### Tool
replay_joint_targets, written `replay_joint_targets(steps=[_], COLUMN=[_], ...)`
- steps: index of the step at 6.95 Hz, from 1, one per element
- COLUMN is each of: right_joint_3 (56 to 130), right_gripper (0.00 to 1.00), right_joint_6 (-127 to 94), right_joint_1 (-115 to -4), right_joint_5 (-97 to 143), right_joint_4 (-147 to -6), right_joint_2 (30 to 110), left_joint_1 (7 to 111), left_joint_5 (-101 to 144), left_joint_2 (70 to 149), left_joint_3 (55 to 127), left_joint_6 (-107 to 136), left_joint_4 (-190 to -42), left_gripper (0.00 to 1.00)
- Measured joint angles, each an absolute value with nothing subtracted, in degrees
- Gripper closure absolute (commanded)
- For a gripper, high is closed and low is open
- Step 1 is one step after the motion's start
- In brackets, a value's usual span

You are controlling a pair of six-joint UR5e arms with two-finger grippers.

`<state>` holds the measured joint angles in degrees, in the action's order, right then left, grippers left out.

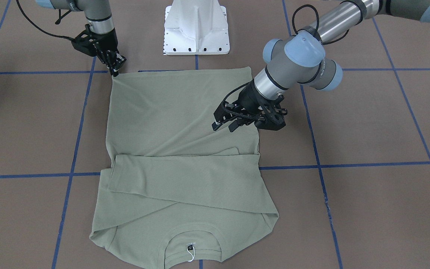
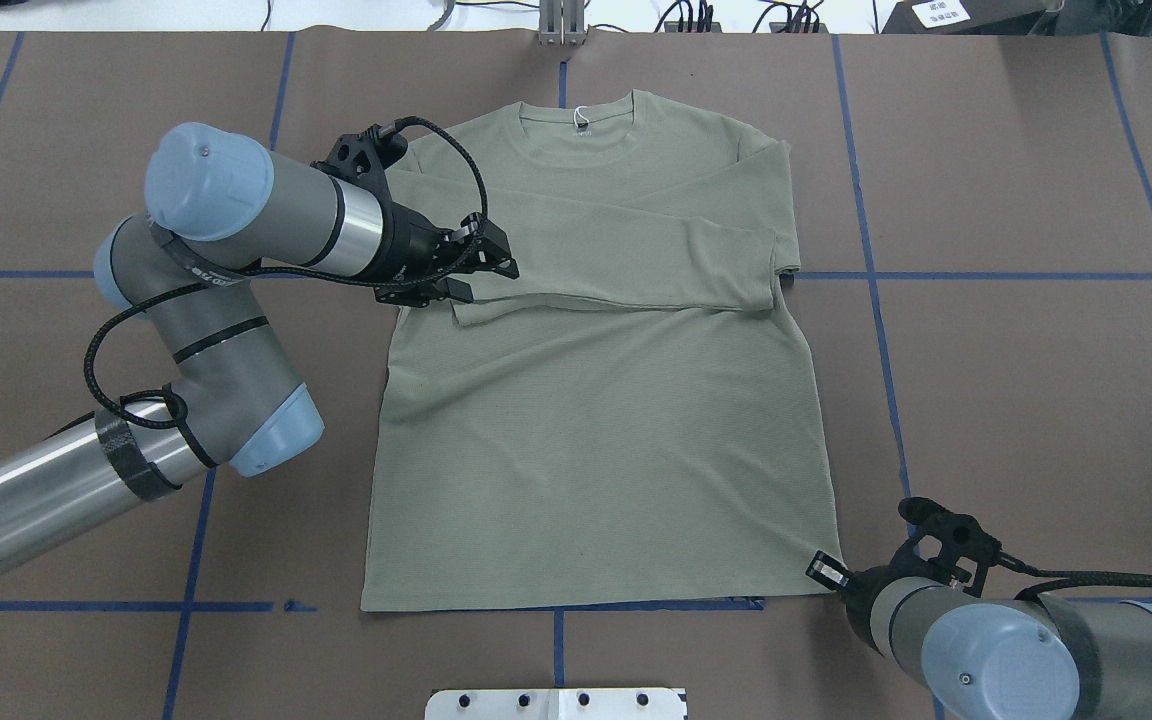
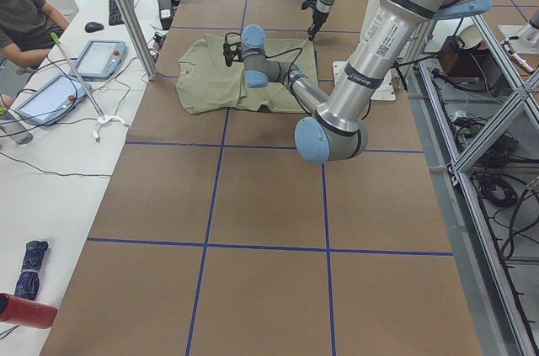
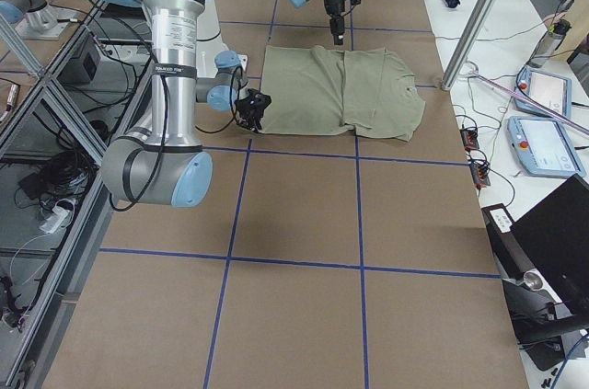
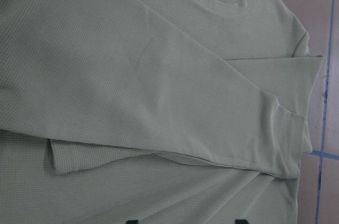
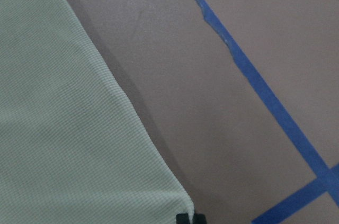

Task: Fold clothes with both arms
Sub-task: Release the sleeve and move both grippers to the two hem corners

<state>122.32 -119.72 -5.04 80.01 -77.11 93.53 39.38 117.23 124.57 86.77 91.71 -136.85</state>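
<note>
A sage-green long-sleeved shirt (image 2: 596, 440) lies flat on a brown table (image 2: 1036, 400) marked with blue tape lines (image 2: 986, 277). Its round collar (image 2: 581, 140) and white hang tag (image 2: 581, 117) point away from the robot, and its hem runs along the side nearest the robot. Both sleeves (image 2: 636, 265) are already folded across the chest, one over the other.

The left gripper (image 1: 225, 126) hangs well above the shirt's left edge, beside the folded cuff. Its fingers are spread apart and hold nothing. The right gripper (image 1: 115, 70) is down at the right hem corner (image 6: 180, 200). Its fingertips look close together there, but the views are too tight to tell whether they pinch the cloth.

The sleeve folds seem done, and the bottom-to-top fold appears to be starting. The next move probably calls for the left gripper to travel to the free hem corner (image 2: 368, 603) and close on it. Both arms could then lift the hem evenly toward the collar.
</note>
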Motion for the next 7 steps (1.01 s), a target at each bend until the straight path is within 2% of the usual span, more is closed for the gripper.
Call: replay_joint_targets(steps=[3,4,6,7], right_joint_3=[124.3,124.9,125.8,126.0], right_gripper=[1.0,1.0,1.0,1.0], right_joint_6=[-119.3,-119.2,-119.2,-119.2], right_joint_1=[-7.0,-7.5,-7.6,-7.6], right_joint_5=[82.6,83.1,83.5,83.5], right_joint_4=[-77.1,-77.0,-77.0,-77.0], right_joint_2=[94.2,94.5,95.2,95.2], left_joint_1=[37.6,33.9,23.1,17.3], left_joint_5=[113.8,109.1,96.4,90.7], left_joint_2=[118.6,115.1,108.9,106.3], left_joint_3=[94.3,99.9,113.6,117.3], left_joint_6=[95.6,97.1,99.9,103.0], left_joint_4=[-135.1,-130.8,-113.0,-106.8], left_gripper=[0.33,0.33,0.33,0.33])
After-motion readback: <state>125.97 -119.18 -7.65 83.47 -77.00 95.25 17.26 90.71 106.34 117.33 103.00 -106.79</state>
